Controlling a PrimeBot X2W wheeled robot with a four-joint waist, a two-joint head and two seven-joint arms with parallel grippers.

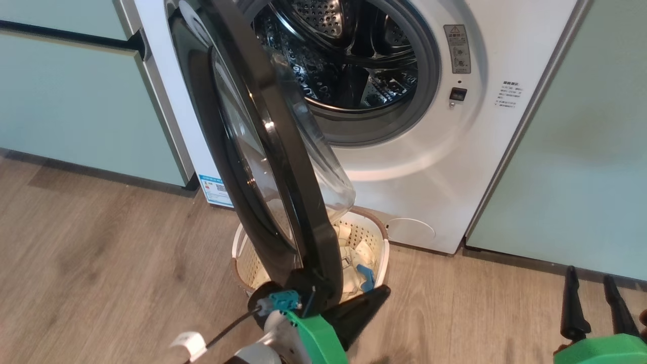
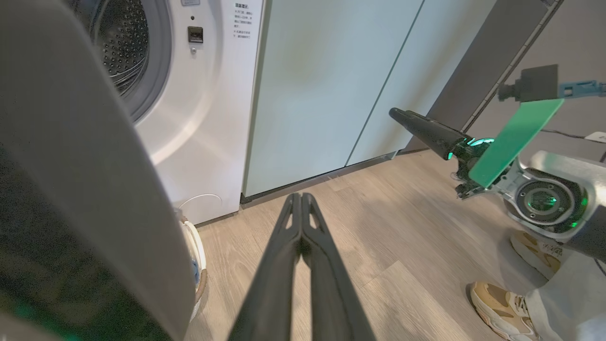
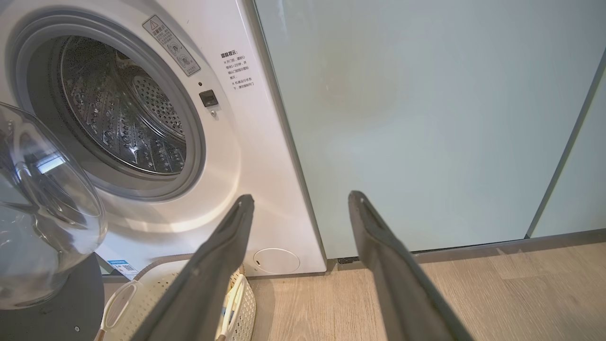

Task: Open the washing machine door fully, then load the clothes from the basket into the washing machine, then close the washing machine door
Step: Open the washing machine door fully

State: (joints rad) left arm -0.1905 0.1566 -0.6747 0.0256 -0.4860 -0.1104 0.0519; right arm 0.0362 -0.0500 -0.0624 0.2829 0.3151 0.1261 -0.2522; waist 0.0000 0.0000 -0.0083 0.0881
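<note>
Left tool [image 2: 299, 199]: both long fingers pressed flat together, nothing between them, reaching forward and low. Right tool [image 3: 301, 198]: fingers spread wide, empty, pointing forward, well apart from the left.

Dark fingers [image 2: 326, 284], green plates [image 1: 321, 338], pale grey wrists [image 2: 558, 163].
Tapers to long matte-black tips; carries a teal connector [image 1: 283, 300], thin black cable [image 1: 232, 326], white clip [image 1: 189, 346], and a round green-lit joint [image 2: 544, 201].

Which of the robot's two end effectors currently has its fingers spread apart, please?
The right end effector: its two dark fingers stand wide apart with nothing between them, whereas the left end effector has its fingers pressed together.
</note>
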